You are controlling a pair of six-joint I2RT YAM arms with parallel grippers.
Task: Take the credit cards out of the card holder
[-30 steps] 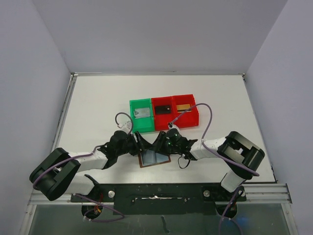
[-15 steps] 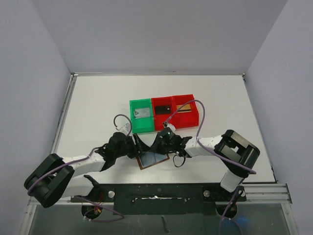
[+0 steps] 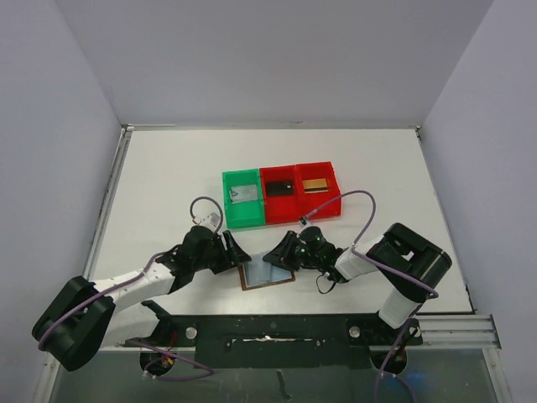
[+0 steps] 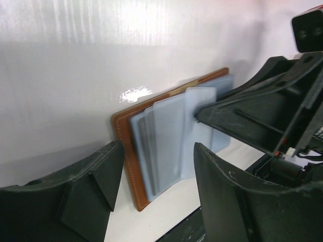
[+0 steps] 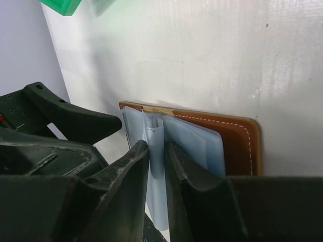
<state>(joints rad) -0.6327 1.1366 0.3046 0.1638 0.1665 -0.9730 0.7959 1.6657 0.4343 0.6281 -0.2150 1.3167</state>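
1. At the near edge of the desk (image 3: 168, 193), between the two arms, the card holder (image 3: 267, 274) lay open and flat, well apart from the bins.
2. It showed a brown stitched leather back, with pale blue-grey sleeves fanned up from the spine.
3. The right fingers (image 5: 126, 171) pinched one upright sleeve panel (image 5: 155, 151). The left fingers (image 4: 96, 176) stood spread beside the holder's left edge, gripping nothing.
4. The holder looked light and likely to slide or lift on the smooth desk, and its sleeves looked thin and floppy. A card would be stiff and slick, best taken by an exposed edge while the leather was pinned.
5. A silver-grey card (image 3: 244, 193) lay in the green bin (image 3: 226, 201), and black and gold cards lay in the red bins (image 3: 336, 201). Whether any card remained sleeved could not be told.
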